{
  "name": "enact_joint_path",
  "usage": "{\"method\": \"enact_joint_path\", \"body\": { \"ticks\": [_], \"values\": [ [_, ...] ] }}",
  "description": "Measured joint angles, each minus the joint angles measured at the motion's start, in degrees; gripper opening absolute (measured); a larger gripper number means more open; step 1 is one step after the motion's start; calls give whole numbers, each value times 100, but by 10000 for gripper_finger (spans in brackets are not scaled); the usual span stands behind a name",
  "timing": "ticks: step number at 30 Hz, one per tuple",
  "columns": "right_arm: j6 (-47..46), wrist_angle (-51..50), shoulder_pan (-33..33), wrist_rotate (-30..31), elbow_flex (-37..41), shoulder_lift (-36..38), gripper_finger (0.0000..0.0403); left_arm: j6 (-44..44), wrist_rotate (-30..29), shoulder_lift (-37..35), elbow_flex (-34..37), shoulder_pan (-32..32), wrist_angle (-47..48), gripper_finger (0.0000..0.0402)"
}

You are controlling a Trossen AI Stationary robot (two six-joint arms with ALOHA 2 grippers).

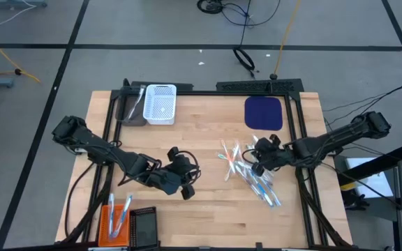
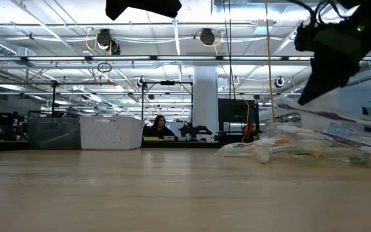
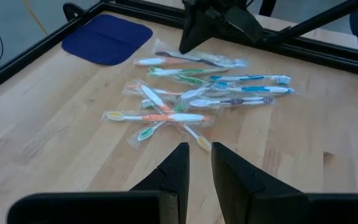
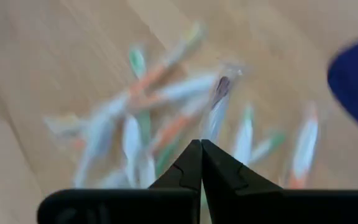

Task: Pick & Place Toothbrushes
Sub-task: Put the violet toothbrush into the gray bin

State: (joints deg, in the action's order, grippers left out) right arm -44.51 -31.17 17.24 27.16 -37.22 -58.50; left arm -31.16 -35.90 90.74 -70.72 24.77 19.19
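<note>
Toothbrushes (image 1: 246, 171) heaped in clear wrappers on the wooden table (image 1: 208, 202), right of centre, just at seven o'clock from the dark blue mat (image 1: 264, 112). Right gripper (image 1: 259, 166) over the heap's three o'clock edge, fingers pressed fully together; cannot tell whether a wrapper is pinched between them. Left gripper (image 1: 186, 188) parked at nine o'clock from the heap, well apart from it, fingers (image 3: 176, 171) set to a narrow gap, holding nothing. White basket (image 1: 160, 104) at the table's far edge, about eleven o'clock from the pile. Orange bin (image 1: 116, 222) at the near left corner with two more brushes inside, black tray (image 1: 143, 227) touching its side.
</note>
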Motion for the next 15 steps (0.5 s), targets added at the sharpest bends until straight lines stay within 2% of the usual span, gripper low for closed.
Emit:
{"method": "enact_joint_path", "body": {
  "ticks": [15],
  "values": [
    [2976, 4077, 387, -179, -54, 0, 0, 737, -4, 0, 0, -1, -1260, 67]
  ]
}}
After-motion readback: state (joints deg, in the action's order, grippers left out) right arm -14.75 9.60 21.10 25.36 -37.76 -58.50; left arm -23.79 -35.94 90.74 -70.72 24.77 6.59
